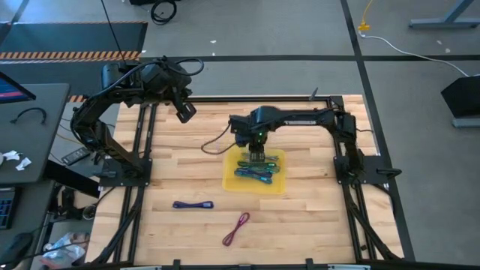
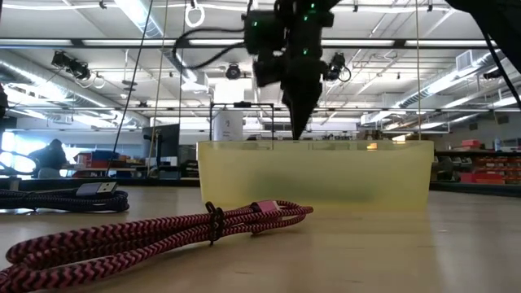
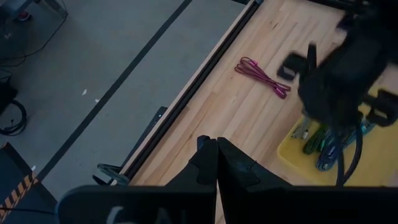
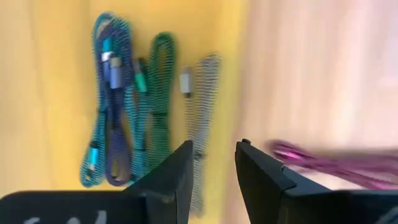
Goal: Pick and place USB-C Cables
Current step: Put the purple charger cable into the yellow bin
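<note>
The right gripper (image 1: pixel 258 157) hangs over the yellow tray (image 1: pixel 231 178), fingers (image 4: pixel 171 180) spread and empty; teal, green and grey USB-C cables (image 4: pixel 134 106) lie just beyond them. Left gripper (image 1: pixel 185 112) fingers are pressed together.

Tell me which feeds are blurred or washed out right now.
Right wrist view: smeared, worst on the magenta cable; cables in the yellow tray still readable. Left wrist view: the right arm over the tray is motion-blurred. Low view: maroon cable up close is sharp, bright ceiling lights behind, the right tool is silhouetted. High view: evenly lit, no glare.
</note>
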